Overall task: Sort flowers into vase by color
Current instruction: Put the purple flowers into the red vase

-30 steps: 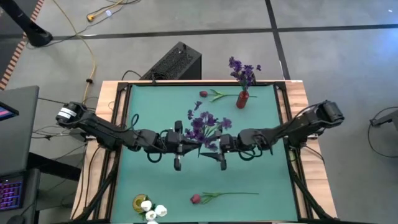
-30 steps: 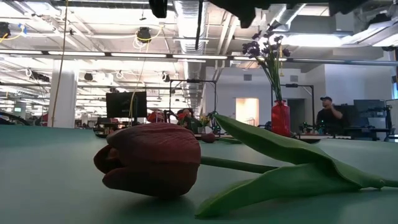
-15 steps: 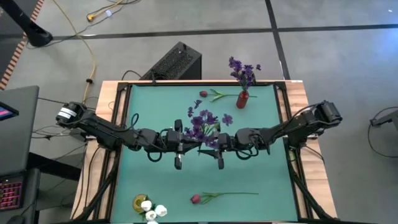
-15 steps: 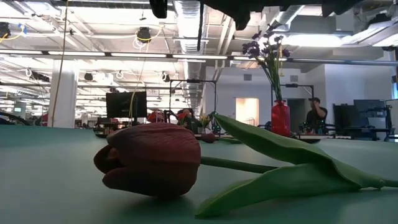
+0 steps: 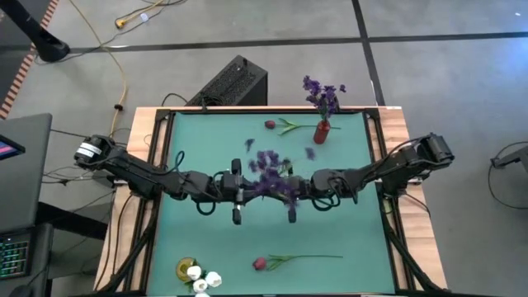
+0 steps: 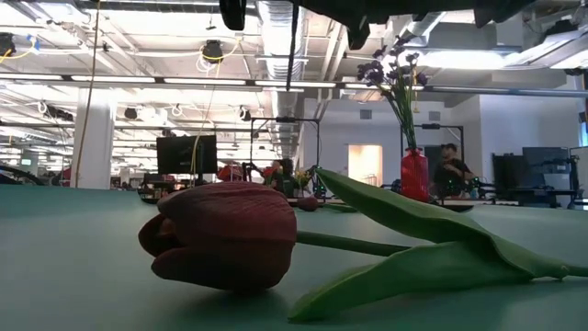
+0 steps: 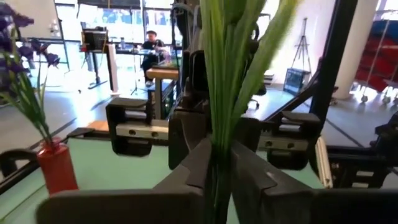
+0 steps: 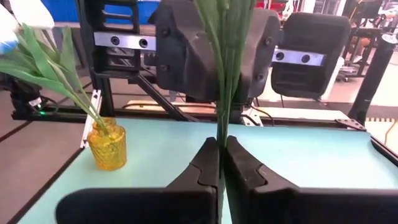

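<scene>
A bushy purple sprig [image 5: 268, 161] hangs above the middle of the green table, blurred in the high view. My left gripper [image 5: 245, 191] and my right gripper [image 5: 286, 191] meet face to face, both shut on its green stems. A red vase [image 5: 322, 131] at the far right holds purple flowers [image 5: 323, 92]. A yellow vase [image 5: 187, 268] at the near left holds white flowers [image 5: 203, 280]. One dark red tulip [image 5: 260, 264] lies on its side near the front edge, and another dark red tulip [image 5: 270, 124] lies by the red vase. My left gripper pinches the sprig's bundled green stems [image 7: 217, 163] between its two fingers. It comes in level from the table's left, fingers across the stems. The sprig is clear of the table. My right gripper pinches the same stems [image 8: 222, 140] between its two fingers, level from the table's right and across them. The stems rise past the fingertips, right in front of the left gripper.
A black box [image 5: 233, 82] stands on the floor behind the table. Raised rails [image 5: 157, 165] line the table's left and right sides. The near tulip's stem and leaves [image 5: 309, 257] stretch toward the right. People sit in the room beyond the table.
My right gripper has edged toward the left gripper and shut on the sprig's stems. The sprig's purple heads have gone from sharp to blurred, shaking above the two grippers.
</scene>
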Controlling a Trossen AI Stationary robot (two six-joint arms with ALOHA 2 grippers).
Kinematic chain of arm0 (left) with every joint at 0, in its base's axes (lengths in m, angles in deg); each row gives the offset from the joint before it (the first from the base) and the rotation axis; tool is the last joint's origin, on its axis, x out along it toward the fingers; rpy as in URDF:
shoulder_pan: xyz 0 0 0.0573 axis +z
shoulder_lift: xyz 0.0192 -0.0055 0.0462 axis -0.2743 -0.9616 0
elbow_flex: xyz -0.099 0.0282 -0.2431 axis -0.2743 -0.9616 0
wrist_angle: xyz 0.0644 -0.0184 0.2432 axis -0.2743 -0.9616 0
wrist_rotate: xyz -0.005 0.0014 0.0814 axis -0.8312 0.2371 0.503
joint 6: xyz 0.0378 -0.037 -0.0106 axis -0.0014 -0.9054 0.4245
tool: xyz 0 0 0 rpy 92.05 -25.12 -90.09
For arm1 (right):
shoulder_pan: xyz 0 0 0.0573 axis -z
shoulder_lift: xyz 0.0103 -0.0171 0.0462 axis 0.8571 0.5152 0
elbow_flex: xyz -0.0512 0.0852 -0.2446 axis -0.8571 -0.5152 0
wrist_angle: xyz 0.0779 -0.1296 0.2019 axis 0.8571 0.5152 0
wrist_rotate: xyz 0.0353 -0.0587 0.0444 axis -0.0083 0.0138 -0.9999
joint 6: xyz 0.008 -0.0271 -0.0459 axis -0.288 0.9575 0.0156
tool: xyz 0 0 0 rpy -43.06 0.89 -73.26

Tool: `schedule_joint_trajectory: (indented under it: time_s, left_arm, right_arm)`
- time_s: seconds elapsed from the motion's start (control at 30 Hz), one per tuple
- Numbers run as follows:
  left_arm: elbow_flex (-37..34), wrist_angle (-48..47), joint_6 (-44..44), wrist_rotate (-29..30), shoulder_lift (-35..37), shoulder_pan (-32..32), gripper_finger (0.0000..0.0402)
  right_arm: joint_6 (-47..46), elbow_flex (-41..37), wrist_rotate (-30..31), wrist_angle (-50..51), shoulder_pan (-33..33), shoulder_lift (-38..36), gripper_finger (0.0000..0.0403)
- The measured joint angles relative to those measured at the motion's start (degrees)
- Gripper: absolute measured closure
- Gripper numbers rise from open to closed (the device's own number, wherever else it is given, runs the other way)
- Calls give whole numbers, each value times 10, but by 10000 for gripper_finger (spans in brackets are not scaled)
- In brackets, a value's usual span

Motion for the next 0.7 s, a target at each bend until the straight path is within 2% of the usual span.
schedule_joint_trajectory:
  time_s: [0.27, 0.4, 0.6, 0.7]
  left_arm:
    - [0, -31, 28, 15, 9, 0, 253]
    - [0, -90, 39, 44, 46, 0, 208]
    - [0, -255, -2, 97, 97, 0, 187]
    - [-18, -237, -14, 96, 99, -4, 187]
  right_arm:
    - [0, 0, 41, 123, 0, -79, 371]
    - [3, -2, 109, 246, 0, -144, 371]
    - [-34, -92, 222, 299, 0, -293, 370]
    - [-47, -154, 265, 300, 0, -391, 371]
